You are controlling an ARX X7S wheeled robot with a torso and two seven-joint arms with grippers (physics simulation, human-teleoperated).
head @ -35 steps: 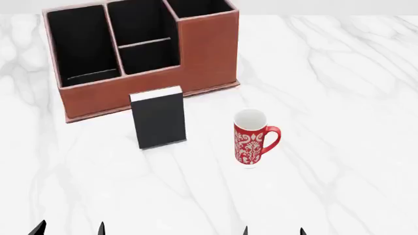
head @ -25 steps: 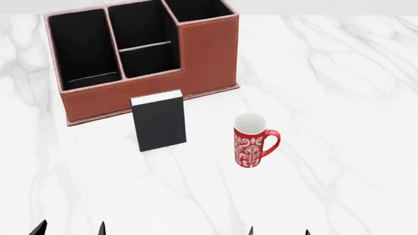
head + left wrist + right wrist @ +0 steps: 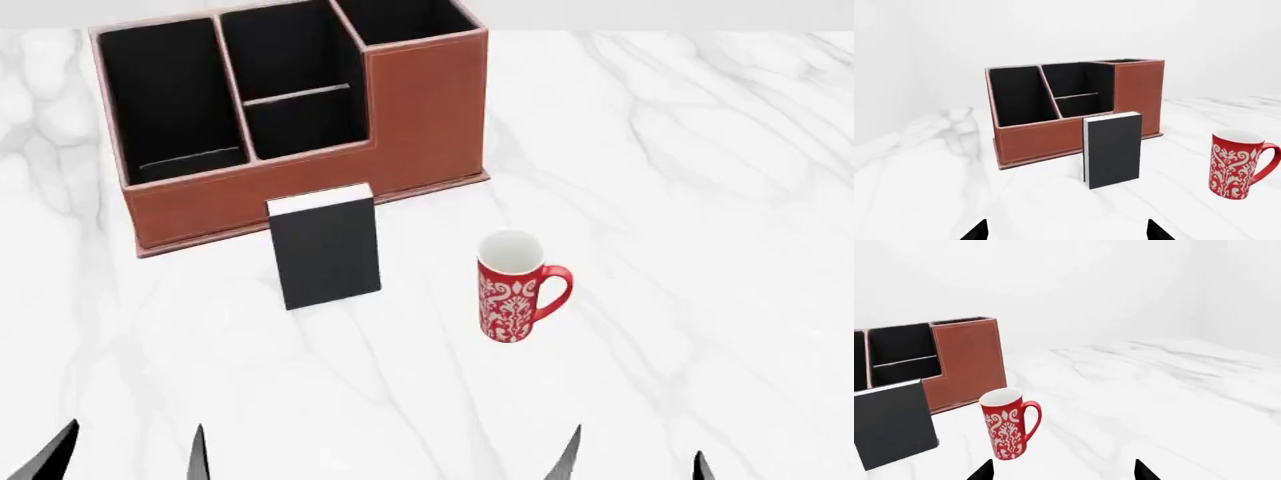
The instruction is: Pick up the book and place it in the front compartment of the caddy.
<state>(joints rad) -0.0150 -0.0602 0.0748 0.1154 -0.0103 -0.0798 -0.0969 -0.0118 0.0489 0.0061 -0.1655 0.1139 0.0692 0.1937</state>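
The black book [image 3: 324,250] stands upright on the marble table just in front of the reddish-brown caddy [image 3: 427,120]; both also show in the left wrist view, the book [image 3: 1114,150] and the caddy [image 3: 1137,95]. My left gripper [image 3: 130,455] is open and empty at the near left edge, well short of the book; only its tips show in its wrist view [image 3: 1066,234]. My right gripper [image 3: 634,462] is open and empty at the near right, also in its wrist view [image 3: 1062,471].
A red-and-white patterned mug [image 3: 513,288] stands right of the book, also in the right wrist view [image 3: 1007,425]. The white marble table [image 3: 694,200] stretches to the right and toward me.
Both grippers' fingertips have come further up into the head view, the right one also shifting right. The book, caddy and mug have not moved.
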